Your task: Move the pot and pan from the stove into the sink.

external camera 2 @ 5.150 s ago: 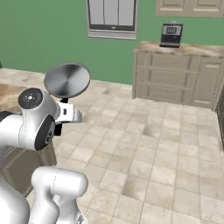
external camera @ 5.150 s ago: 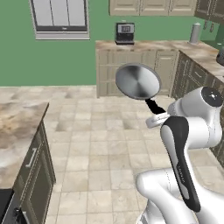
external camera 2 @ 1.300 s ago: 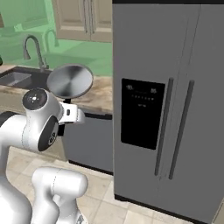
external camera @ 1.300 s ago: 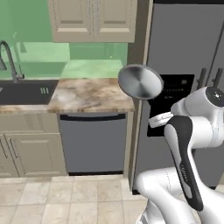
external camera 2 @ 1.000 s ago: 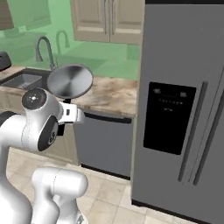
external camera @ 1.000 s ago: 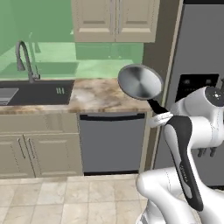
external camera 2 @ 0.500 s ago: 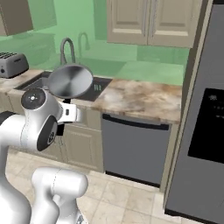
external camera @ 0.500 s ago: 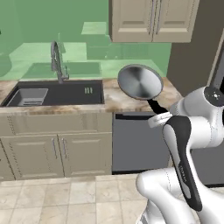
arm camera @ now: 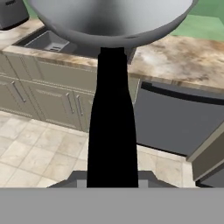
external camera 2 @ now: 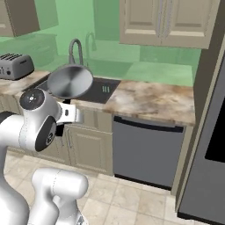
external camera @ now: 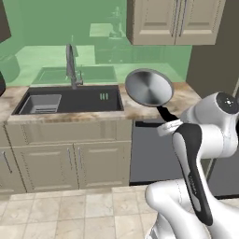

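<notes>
The pan (external camera: 149, 87) is a shallow silver dish with a long black handle (arm camera: 112, 122). It is held up in the air, tilted on edge, in front of the arm. My gripper (external camera: 168, 124) is shut on the far end of that handle, low behind the pan (external camera 2: 70, 81). In the hand view the pan's bowl (arm camera: 109, 17) spans the top and the gripper (arm camera: 112, 180) clasps the handle at the bottom. The sink (external camera: 70, 100), a dark basin with a grey rack (external camera: 42, 103) and an arched faucet (external camera: 71, 65), lies ahead and left of the pan. The pot and stove are out of view.
A marble counter (external camera 2: 154, 103) runs right of the sink (external camera 2: 100, 90), with a dark dishwasher (external camera 2: 147, 149) under it and beige cabinet doors (external camera: 70, 163) below the basin. A toaster (external camera 2: 15, 66) stands at the far left. A grey fridge (external camera 2: 211, 132) bounds the right side.
The whole scene has slid right across both base views, so the cameras moved: the sink now sits nearer the middle and the fridge is partly out of view. The pan stays held the same way.
</notes>
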### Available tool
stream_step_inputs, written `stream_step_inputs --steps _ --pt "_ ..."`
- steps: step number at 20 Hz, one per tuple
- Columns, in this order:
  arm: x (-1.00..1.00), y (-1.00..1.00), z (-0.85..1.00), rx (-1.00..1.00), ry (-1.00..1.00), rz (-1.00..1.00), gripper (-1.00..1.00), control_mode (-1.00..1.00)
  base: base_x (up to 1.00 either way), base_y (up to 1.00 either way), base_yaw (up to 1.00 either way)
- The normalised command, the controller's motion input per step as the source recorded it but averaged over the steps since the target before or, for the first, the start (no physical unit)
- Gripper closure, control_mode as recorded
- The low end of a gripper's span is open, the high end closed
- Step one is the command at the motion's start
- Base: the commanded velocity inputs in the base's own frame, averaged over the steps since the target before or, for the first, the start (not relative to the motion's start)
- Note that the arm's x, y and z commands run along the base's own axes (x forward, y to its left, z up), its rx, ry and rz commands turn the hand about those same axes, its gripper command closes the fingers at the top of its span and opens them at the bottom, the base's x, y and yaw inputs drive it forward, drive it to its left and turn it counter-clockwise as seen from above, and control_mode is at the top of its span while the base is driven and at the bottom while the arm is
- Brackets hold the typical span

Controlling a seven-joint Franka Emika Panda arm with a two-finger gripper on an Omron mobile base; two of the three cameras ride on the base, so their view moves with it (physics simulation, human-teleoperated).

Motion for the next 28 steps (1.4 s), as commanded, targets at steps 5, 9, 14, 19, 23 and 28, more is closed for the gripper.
stream_step_inputs --steps 5,9,14,19,23,28 --pt "0.0 0.0 0.0 0.0 0.0 0.0 1.0 1.0 0.0 0.01 -0.09" --pt "0.0 0.0 0.0 0.0 0.0 0.0 1.0 1.0 0.0 0.0 -0.16" --pt "0.0 0.0 0.0 0.0 0.0 0.0 1.0 1.0 -0.02 0.03 -0.05" --pt "0.0 0.0 0.0 0.0 0.0 0.0 1.0 1.0 0.0 0.56 -0.1" --pt "0.0 0.0 0.0 0.0 0.0 0.0 1.0 1.0 0.0 0.62 -0.1" --pt "0.0 0.0 0.0 0.0 0.0 0.0 1.0 1.0 0.0 0.41 -0.08"
